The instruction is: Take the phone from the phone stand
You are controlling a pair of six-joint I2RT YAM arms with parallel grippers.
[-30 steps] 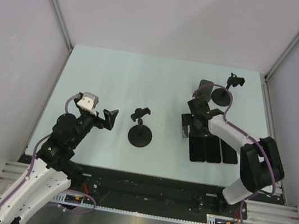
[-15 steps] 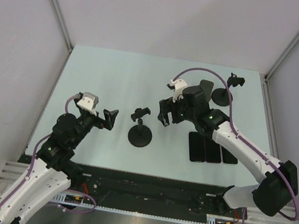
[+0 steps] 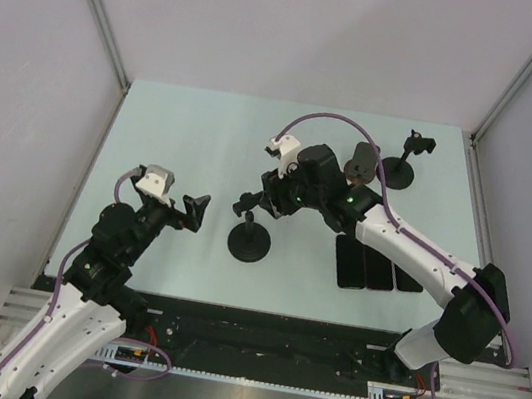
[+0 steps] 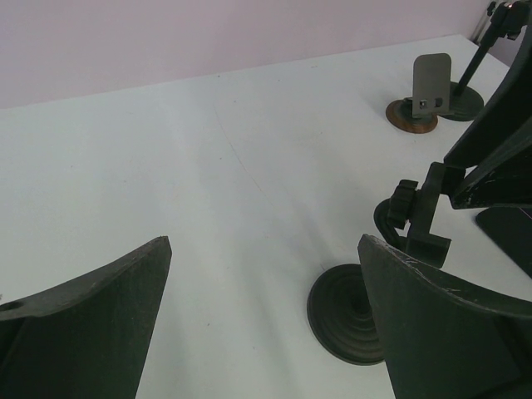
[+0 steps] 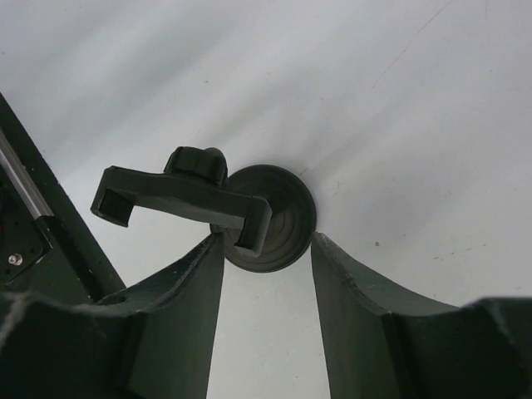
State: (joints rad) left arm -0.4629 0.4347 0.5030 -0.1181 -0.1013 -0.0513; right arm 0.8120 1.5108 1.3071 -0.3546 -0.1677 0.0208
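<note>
**Top external.** The right gripper (image 3: pixel 266 200) is hanging right at the head of the centre phone stand (image 3: pixel 249 241), with its jaws apart. The left gripper (image 3: pixel 193 210) is sitting well to the left of that stand, jaws spread wide and holding nothing. No phone is showing in the stand. Three dark phones (image 3: pixel 365 266) are lying flat, side by side, on the bench (image 3: pixel 185 136). They are to the right of the stand and partly under the right arm. A tall stand (image 3: pixel 397 170) and a small plate stand (image 3: pixel 361 159) are standing at the back right. Neither seems to be carrying a phone.

**Left wrist.** The centre stand's cradle (image 4: pixel 420 224) is showing side on and is carrying nothing. The plate stand is likewise looking bare.

**Right wrist.** The fingers (image 5: pixel 179 307) are straddling the stand's round base (image 5: pixel 270 220) from above, with a clear gap between them and nothing clamped. One end of the cradle is sitting just over the picture-left finger. I cannot tell whether it is touching.

**Step (judgement).** With the cradle bare and the phones on the bench, the lift-out here is looking finished. The right jaws seem to be lining up on the stand itself, to what end I cannot tell. Any closing move calls for a square approach that avoids clipping the cradle arm, because the stand looks top-heavy and could tip.

**Containers.** No tray or bin is showing. The only holders are the cradles, and all are looking empty.
</note>
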